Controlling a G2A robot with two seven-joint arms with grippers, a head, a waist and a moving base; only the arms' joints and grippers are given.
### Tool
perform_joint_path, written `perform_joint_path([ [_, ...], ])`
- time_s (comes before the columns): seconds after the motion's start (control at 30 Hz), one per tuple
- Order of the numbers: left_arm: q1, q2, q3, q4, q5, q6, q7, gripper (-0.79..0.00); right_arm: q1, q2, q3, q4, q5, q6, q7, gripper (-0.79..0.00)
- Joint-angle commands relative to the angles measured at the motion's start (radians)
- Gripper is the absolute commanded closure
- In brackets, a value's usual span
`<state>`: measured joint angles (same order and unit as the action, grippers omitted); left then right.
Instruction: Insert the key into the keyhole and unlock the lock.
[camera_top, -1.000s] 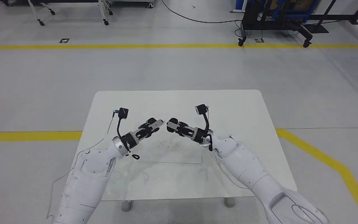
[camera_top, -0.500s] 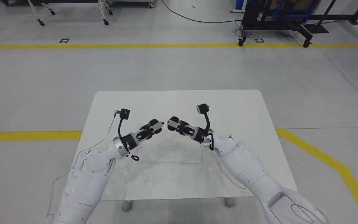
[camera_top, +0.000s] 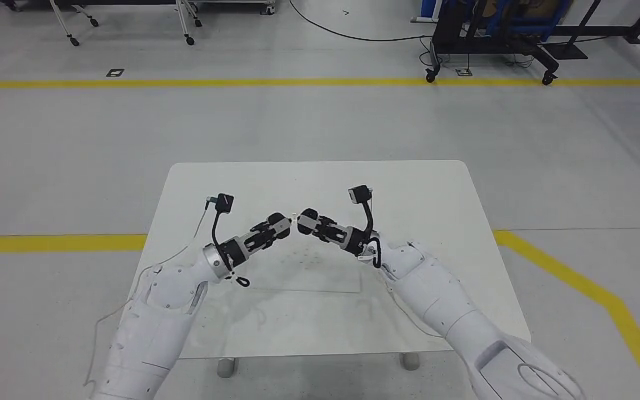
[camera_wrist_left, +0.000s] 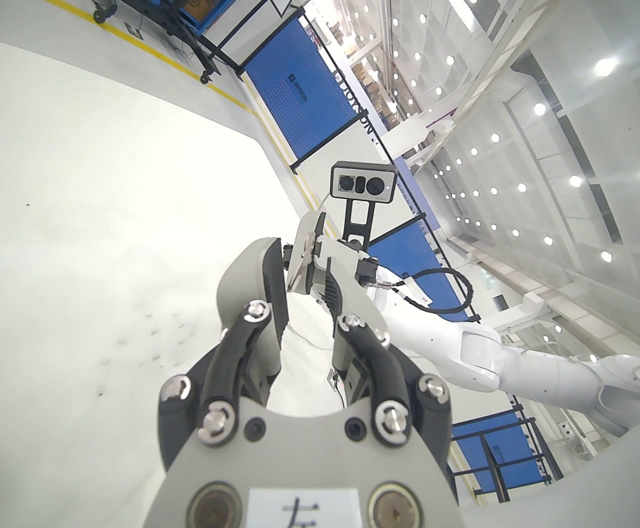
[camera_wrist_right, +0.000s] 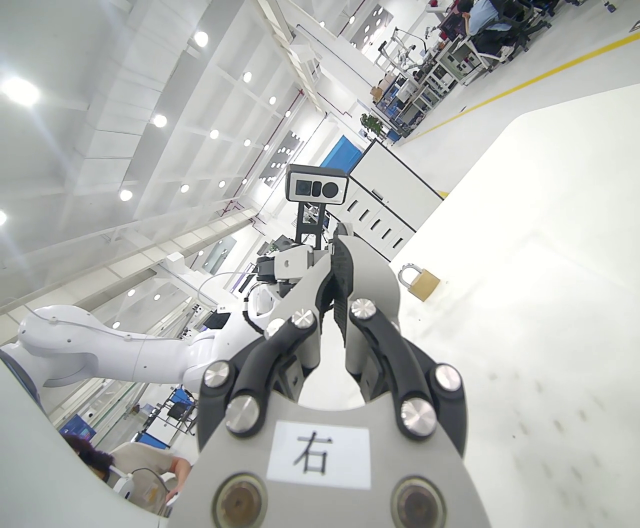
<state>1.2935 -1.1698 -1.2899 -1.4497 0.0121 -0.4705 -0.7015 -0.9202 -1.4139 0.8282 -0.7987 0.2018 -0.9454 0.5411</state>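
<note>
- Lock (camera_wrist_right: 419, 281) flat on white table (camera_top: 430, 190), far from right gripper (camera_wrist_right: 342, 242)
- Right gripper pressed together, pinching key (camera_wrist_left: 301, 261)
- Left gripper (camera_wrist_left: 299, 265) spread, key between its fingers
- Both grippers tip to tip, centre of top view

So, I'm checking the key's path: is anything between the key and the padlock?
Nothing visible. The right hand holds the key above the table, between the left hand's open fingers; the padlock lies on the table, unobstructed in the right wrist view.
</note>
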Motion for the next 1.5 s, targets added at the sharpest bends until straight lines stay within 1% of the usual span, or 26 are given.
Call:
perform_joint_path([
  [0.0, -0.001, 0.001, 0.001, -0.001, 0.009, 0.0, 0.003, -0.034, 0.001, -0.001, 0.001, 0.004, -0.003, -0.002, 0.0, 0.0],
  [0.1, -0.001, 0.002, 0.002, -0.002, 0.016, 0.003, 0.01, 0.0, 0.002, -0.002, 0.002, 0.004, -0.009, -0.002, 0.0, 0.0],
  [0.4, -0.002, 0.006, -0.001, -0.003, 0.024, 0.003, 0.028, 0.0, 0.001, -0.004, 0.005, 0.003, 0.009, -0.019, 0.026, -0.003],
  [0.5, -0.003, 0.009, -0.011, 0.002, 0.011, -0.001, 0.03, 0.0, 0.001, 0.001, 0.019, 0.009, 0.015, -0.031, 0.03, -0.228],
  [0.57, -0.003, 0.01, -0.017, 0.005, -0.002, -0.007, 0.025, 0.0, -0.001, 0.004, 0.026, 0.007, 0.018, -0.033, 0.039, -0.268],
  [0.63, -0.004, 0.012, -0.017, 0.006, -0.017, -0.025, 0.005, 0.0, -0.006, 0.007, 0.027, -0.001, 0.033, -0.029, 0.064, -0.274],
  [0.73, -0.009, 0.015, -0.011, 0.012, -0.043, -0.05, -0.054, 0.0, -0.003, 0.011, 0.027, -0.01, 0.067, -0.009, 0.127, -0.283],
  [0.83, -0.016, 0.018, -0.009, 0.019, -0.042, -0.067, -0.077, 0.0, -0.001, 0.014, 0.031, -0.011, 0.098, 0.001, 0.165, -0.283],
  [0.97, -0.023, 0.021, -0.004, 0.022, -0.025, -0.081, -0.09, 0.0, 0.001, 0.014, 0.027, -0.02, 0.116, 0.009, 0.193, -0.265],
  [1.23, -0.029, 0.024, 0.017, 0.023, -0.013, -0.098, -0.105, 0.0, 0.014, 0.007, 0.014, -0.006, 0.129, 0.03, 0.216, -0.228],
  [1.27, -0.03, 0.025, 0.019, 0.024, -0.013, -0.099, -0.105, 0.0, 0.016, 0.005, 0.013, -0.003, 0.13, 0.03, 0.217, -0.209],
  [1.4, -0.034, 0.027, 0.023, 0.028, -0.009, -0.099, -0.103, 0.0, 0.02, 0.002, 0.01, 0.006, 0.138, 0.021, 0.223, -0.022],
  [1.43, -0.035, 0.027, 0.023, 0.03, -0.008, -0.098, -0.101, 0.0, 0.02, 0.002, 0.01, 0.008, 0.141, 0.019, 0.225, 0.0],
  [1.47, -0.036, 0.027, 0.025, 0.031, -0.007, -0.097, -0.1, 0.0, 0.021, 0.001, 0.009, 0.01, 0.143, 0.019, 0.228, 0.0],
])
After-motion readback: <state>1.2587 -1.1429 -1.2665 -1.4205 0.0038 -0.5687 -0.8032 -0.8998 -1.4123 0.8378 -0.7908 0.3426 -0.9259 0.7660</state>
